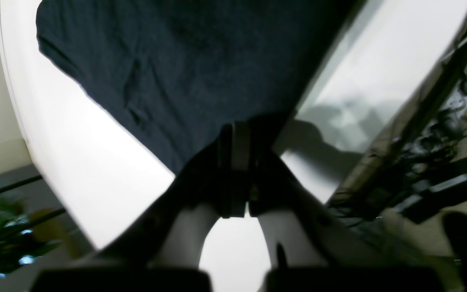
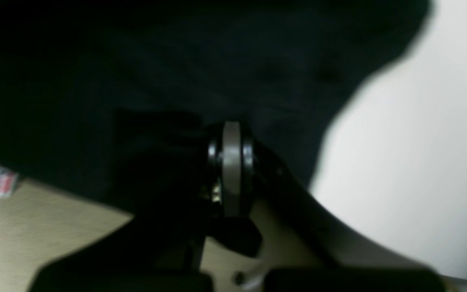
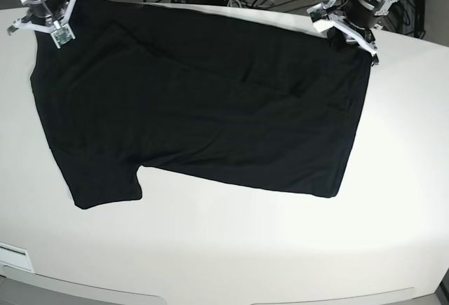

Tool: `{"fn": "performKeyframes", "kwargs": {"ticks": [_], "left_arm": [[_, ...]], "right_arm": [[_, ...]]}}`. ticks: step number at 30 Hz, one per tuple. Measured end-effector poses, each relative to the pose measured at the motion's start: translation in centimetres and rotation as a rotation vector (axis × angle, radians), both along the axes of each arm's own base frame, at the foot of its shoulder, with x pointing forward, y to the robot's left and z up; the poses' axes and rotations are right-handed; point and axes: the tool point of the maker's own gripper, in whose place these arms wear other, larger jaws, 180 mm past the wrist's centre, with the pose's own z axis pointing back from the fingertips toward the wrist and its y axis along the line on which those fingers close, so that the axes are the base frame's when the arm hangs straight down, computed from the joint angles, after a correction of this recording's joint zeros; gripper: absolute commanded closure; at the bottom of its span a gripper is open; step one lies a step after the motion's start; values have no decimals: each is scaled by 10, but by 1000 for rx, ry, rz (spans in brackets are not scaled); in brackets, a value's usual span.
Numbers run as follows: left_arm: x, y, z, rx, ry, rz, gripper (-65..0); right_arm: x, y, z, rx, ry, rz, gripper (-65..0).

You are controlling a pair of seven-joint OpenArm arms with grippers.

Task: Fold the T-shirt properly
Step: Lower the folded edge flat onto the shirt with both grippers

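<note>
Here you see both grippers clenched on far T-shirt (image 3: 203,102) corners | left gripper (image 3: 344,26), right gripper (image 3: 48,19) | cloth lies nearward, long axis left-right.

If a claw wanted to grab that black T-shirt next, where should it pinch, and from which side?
Probably a bottom corner of the T-shirt nearest the camera, such as its right one. The cloth lies flat on the white table, so only edges and corners offer a lip; coming from above at the near edge should let the claw nip it.
</note>
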Motion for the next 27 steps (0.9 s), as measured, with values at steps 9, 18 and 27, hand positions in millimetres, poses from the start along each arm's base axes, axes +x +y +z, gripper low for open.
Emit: {"fn": "performKeyframes", "kwargs": {"ticks": [9, 18, 27], "left_arm": [[53, -7, 68, -85, -283, 52, 0], [70, 12, 19, -242, 43, 191, 0], [63, 13, -20, -281, 133, 263, 0]], "right_arm": [[4, 3, 4, 95, -27, -51, 0], [4, 8, 3, 121, -21, -45, 0], [21, 26, 23, 151, -108, 10, 0]]}}
